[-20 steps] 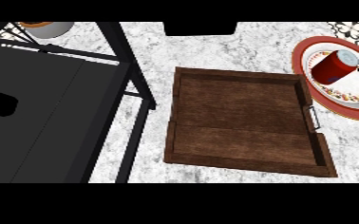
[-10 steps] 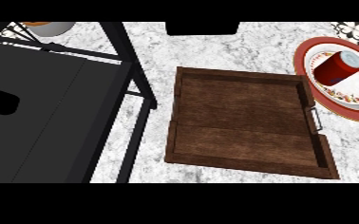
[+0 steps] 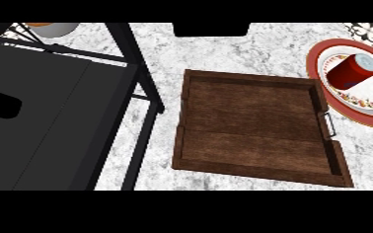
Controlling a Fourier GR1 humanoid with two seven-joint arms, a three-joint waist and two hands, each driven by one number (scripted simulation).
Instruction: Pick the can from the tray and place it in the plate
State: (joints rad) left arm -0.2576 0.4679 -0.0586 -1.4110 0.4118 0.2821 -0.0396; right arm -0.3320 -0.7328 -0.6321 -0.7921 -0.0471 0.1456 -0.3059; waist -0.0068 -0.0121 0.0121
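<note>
A red can [image 3: 349, 74] lies tilted on the white plate with a red rim [image 3: 325, 53] at the right edge of the head view. The brown wooden tray [image 3: 255, 126] sits in the middle of the marble counter with nothing in it; a small metal handle [image 3: 330, 126] shows on its right side. Neither hand shows anywhere in the view.
A black stand with a dark metal frame [image 3: 138, 74] fills the left side. A grey pot [image 3: 53, 28] peeks in at the top left. A dark block [image 3: 209, 28] sits at the counter's far edge. Patterned tile [image 3: 360, 28] shows at the top right.
The can's tilt on the plate has not changed. Everything else stands as before, and no hand has come into view.
</note>
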